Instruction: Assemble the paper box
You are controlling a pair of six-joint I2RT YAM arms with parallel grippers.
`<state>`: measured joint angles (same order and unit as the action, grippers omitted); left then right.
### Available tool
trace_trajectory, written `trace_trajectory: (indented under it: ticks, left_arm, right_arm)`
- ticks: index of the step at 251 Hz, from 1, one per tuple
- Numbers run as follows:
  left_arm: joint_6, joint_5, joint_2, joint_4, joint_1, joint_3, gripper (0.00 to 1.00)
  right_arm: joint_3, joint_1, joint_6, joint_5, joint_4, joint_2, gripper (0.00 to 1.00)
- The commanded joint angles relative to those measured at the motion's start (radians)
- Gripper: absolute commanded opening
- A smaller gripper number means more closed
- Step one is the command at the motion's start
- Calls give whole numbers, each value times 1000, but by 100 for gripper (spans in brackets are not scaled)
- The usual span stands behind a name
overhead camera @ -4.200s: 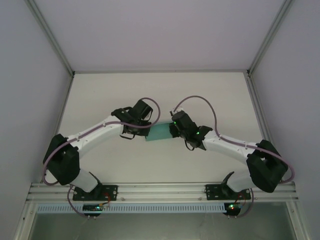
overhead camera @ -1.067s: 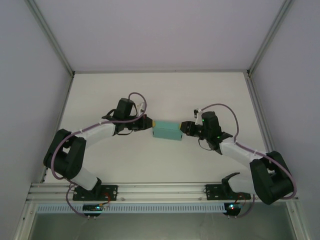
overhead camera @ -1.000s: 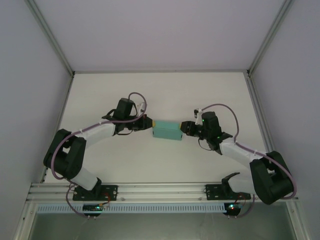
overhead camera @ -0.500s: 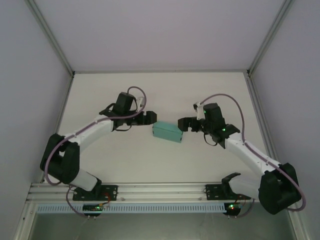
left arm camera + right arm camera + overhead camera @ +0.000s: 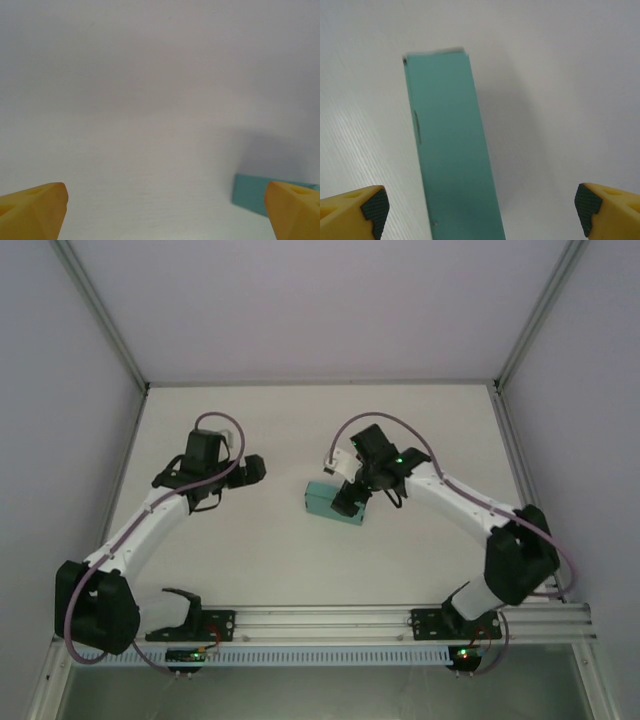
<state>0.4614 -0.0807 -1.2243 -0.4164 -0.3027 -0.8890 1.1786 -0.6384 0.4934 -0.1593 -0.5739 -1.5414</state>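
The paper box is a closed teal-green rectangular box lying on the white table, a little right of centre. My right gripper hovers over its right end, open, and its wrist view looks down along the box between the yellow fingertips, which do not touch it. My left gripper is open, well to the box's left. In its wrist view one corner of the box shows beside the right fingertip.
Aluminium frame posts and pale walls close in the table at the back and sides. A metal rail carrying both arm bases runs along the near edge.
Both grippers pressed on the box's ends a second ago and have since come away. The left arm drew back to the left. The right arm swung up over the box.
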Motion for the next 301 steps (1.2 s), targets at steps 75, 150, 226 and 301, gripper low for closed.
trace_trajectory:
  ticks: [75,150,226,301]
  left_arm:
    - [3,48,44,-50,25,54,100]
    - [17,78,90,-44,26,92,100]
    - [35,88,83,-32,26,119,99]
    - [19,103,57,-17,28,83,100]
  right_arm:
    - [159,-70,148,262,-129,-216,67]
    - [118,-128,117,682,83,-276,50]
    - [37,-221,138,837,142,-284,84]
    - [-43,-313,8,602,-101,-191,99]
